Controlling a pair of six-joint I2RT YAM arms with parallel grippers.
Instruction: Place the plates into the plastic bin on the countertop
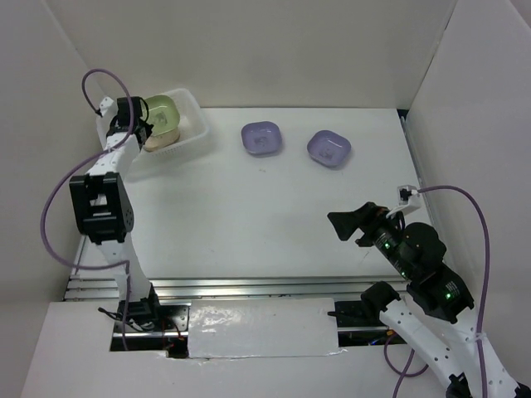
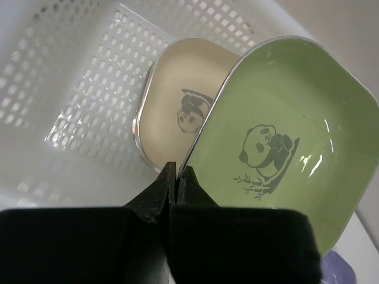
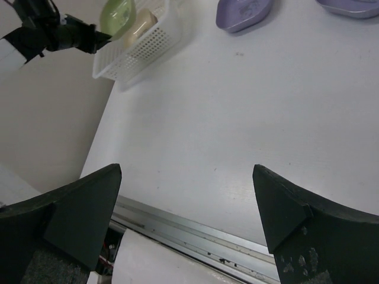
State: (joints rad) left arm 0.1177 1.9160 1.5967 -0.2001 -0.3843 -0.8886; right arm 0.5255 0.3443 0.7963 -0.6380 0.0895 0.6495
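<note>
A green plate (image 2: 284,136) with a panda print hangs tilted over the plastic bin (image 2: 71,89), and my left gripper (image 2: 176,171) is shut on its near rim. A cream plate (image 2: 172,100) lies on the bin's floor below it. From above, the left gripper (image 1: 141,124) and the green plate (image 1: 162,112) sit over the bin (image 1: 196,116) at the countertop's (image 1: 249,215) back left. Two purple plates (image 1: 261,138) (image 1: 328,148) rest on the countertop at the back centre. My right gripper (image 1: 348,224) stands open and holds nothing at the front right, far from the plates.
White walls close in the countertop at the back and on both sides. A metal rail (image 3: 195,228) runs along the front edge, just under the right gripper (image 3: 186,168). The right wrist view shows the bin (image 3: 142,53) and two purple plates (image 3: 243,12) far ahead.
</note>
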